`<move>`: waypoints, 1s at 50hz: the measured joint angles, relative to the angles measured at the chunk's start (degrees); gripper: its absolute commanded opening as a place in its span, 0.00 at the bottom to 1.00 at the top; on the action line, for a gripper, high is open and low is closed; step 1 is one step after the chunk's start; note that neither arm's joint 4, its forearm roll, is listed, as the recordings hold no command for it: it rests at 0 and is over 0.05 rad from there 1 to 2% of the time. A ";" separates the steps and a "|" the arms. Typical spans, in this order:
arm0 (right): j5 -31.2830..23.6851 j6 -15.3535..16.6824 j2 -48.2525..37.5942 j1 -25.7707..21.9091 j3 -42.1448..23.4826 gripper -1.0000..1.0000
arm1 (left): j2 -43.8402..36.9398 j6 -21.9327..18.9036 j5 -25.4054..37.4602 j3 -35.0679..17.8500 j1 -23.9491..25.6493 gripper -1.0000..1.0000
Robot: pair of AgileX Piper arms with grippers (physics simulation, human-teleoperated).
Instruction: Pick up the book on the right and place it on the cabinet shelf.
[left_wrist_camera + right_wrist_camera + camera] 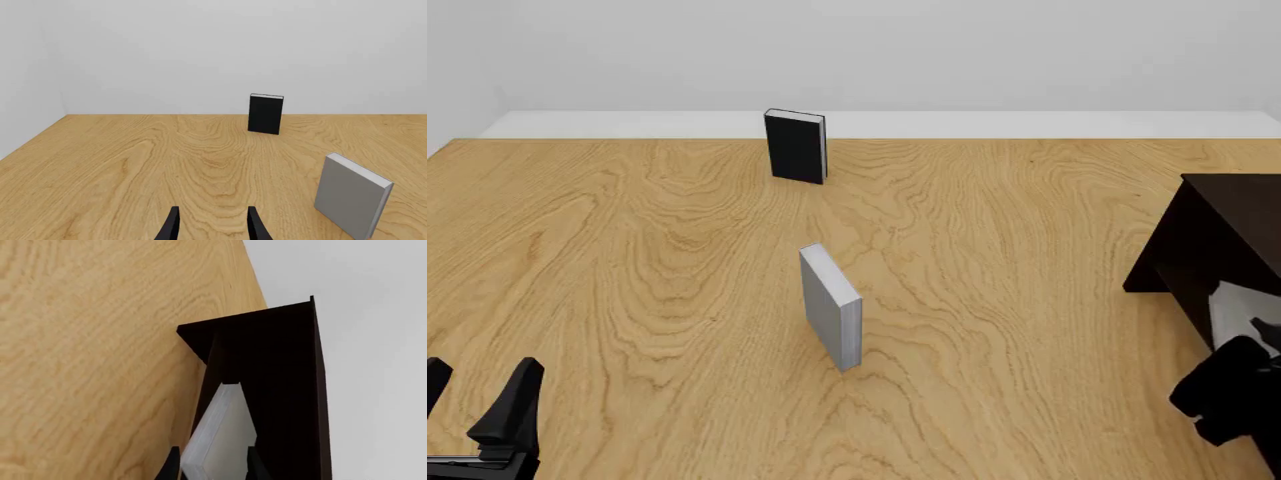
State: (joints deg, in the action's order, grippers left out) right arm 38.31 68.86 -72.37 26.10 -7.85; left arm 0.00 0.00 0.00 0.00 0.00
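Note:
The book [220,440], light grey with a plain cover, is between the fingers of my right gripper [213,471], which is open. It is tilted, with its far end inside the open side of the very dark cabinet shelf [280,370]. From the front, only a pale corner of the book [1232,308] shows, against the cabinet shelf [1214,235] at the right edge and just above my right gripper [1232,375]. My left gripper [213,227] is open and holds nothing. It sits low at the near left corner [478,408].
A second grey book [831,305] stands upright mid-table, also seen in the left wrist view [352,195]. A black book [797,145] stands upright near the far edge [266,113]. Pale walls close off the table's far and left sides.

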 measured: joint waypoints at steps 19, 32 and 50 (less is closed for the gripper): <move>-1.76 1.11 1.54 0.73 0.53 1.00 | 0.00 0.00 0.00 0.00 0.00 1.00; -3.33 1.69 1.93 -0.12 0.06 1.00 | 0.00 0.00 0.00 0.00 0.00 1.00; -5.61 1.74 1.14 -3.16 -1.99 1.00 | 0.00 0.00 0.00 0.00 0.00 1.00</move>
State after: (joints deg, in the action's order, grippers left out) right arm 32.69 70.60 -71.24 22.94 -9.84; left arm 0.00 0.00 0.00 0.00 0.00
